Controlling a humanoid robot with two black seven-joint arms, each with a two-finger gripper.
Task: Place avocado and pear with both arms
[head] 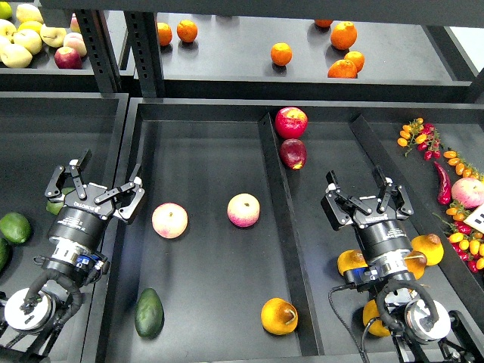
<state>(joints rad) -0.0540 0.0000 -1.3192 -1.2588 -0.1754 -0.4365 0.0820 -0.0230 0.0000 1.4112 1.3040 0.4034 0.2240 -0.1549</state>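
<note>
Hovering with fingers spread and empty, the left gripper [97,184] and right gripper [368,198]. Best now — drop squarely over the avocado [149,312] and pear [278,315], closing gently across their middles.

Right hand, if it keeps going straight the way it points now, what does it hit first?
The right hand is open and points up the right compartment's floor. That lane looks bare; the dark red apple sits left of the line. It would probably meet the tray's far wall first, though depth is unclear.

Avocado [149,312] front-left in tray [204,125]; pear [279,316] front-right.
</note>
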